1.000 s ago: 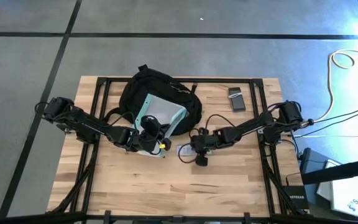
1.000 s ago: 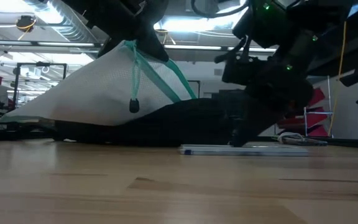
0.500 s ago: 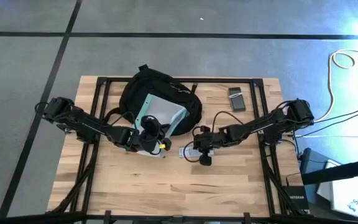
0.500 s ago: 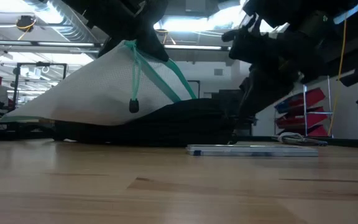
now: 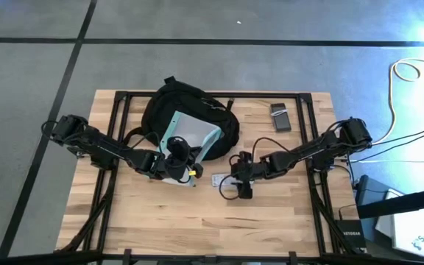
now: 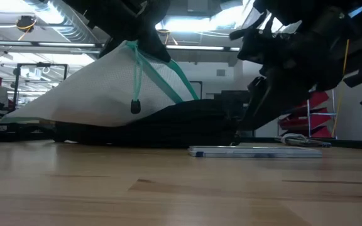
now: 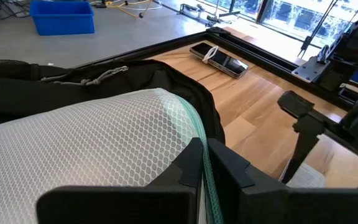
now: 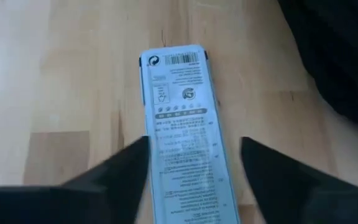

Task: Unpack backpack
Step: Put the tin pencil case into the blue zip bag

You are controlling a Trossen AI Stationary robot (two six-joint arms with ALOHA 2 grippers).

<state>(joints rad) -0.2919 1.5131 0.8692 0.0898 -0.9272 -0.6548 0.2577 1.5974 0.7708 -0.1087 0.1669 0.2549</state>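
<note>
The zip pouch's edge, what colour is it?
Teal, bordering the white mesh zip pouch; the low view shows it best.

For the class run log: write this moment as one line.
left gripper: shut on pouch edge, over backpack | right gripper: open over flat packet on table | phone: untouched

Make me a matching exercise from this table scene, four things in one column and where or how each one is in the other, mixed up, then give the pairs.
Things:
1. backpack
2. mesh pouch
3. flat printed packet
4. dark phone-like device

Places or states:
A. lying flat on the wood between the open fingers of the right gripper
B. pinched at its teal edge by the shut left gripper
C. alone near the table's far right corner
D. black, at the table's far edge

Pairs: 1-D, 2-B, 3-A, 4-C
</note>
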